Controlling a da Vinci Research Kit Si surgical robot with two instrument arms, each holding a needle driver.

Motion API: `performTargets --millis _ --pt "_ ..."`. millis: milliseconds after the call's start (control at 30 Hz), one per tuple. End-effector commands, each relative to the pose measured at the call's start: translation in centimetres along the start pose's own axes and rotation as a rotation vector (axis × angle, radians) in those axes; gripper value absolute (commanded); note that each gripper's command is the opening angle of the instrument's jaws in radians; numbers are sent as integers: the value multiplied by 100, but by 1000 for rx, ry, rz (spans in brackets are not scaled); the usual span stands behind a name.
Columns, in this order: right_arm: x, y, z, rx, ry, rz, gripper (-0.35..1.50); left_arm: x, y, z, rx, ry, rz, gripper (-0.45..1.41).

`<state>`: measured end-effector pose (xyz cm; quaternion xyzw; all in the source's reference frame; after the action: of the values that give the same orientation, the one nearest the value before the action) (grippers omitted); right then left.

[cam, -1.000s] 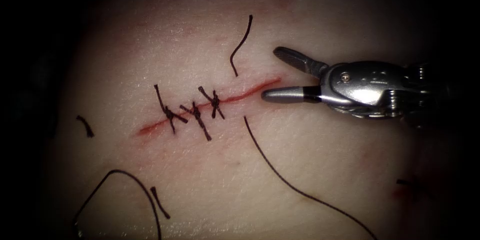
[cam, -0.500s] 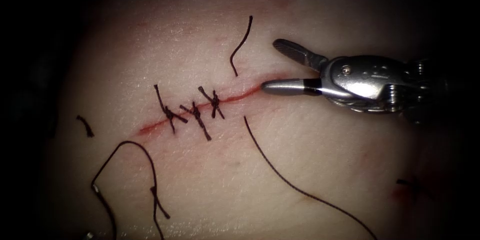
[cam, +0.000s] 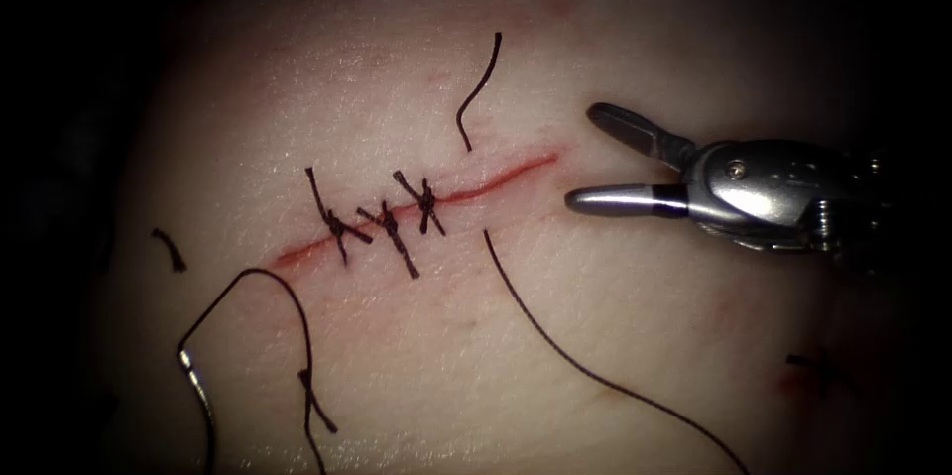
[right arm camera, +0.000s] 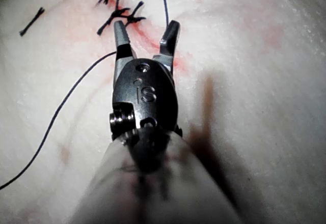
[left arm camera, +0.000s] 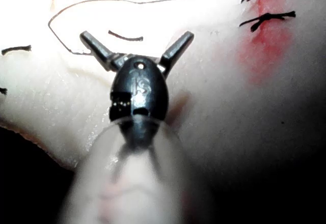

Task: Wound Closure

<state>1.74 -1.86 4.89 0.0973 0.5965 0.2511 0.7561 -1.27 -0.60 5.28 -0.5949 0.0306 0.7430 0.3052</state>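
The shiny silver right tool [cam: 595,163], marked "S" on its joint, is spread wide, holding nothing, beside the red cut [cam: 496,180] in the pale tissue [cam: 615,316]. The dark left tool [left arm camera: 136,42], also marked "S", is spread empty too. The thin curved needle [cam: 196,386] lies on the tissue left of the cut, with dark thread [cam: 555,346]

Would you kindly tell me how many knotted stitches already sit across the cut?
3, side by side on the cut's left half: left stitch, middle stitch, right stitch. The right half is unstitched.
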Motion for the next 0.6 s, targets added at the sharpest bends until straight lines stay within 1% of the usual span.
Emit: performTargets --millis 33,200,333,400,433,467,533,567,600 --pt "-11 -5 5 2 0 -2 106 -2 0 0 -7 -15 -5 139" --pt "-16 -6 4 2 4 -8 108 21 -9 -38 -25 -91 -8 139" --pt "-17 -7 4 2 4 -8 106 40 -16 -74 1 -137 2 139" --pt "-17 -6 4 3 1 -8 106 48 -20 -86 14 -115 0 139" --pt "-16 -6 4 5 -2 -9 106 58 -20 -93 41 -98 -8 139" --pt "-16 -6 4 5 -2 -9 106 58 -20 -93 41 -98 -8 139" --pt "-16 -6 3 5 -2 -8 106 68 -13 -89 51 -85 3 139" --pt "-16 -6 3 5 -2 -8 106 72 -9 -84 55 -84 13 136" --pt "-16 -5 3 6 -2 -1 106 76 -4 -78 63 -84 23 128"
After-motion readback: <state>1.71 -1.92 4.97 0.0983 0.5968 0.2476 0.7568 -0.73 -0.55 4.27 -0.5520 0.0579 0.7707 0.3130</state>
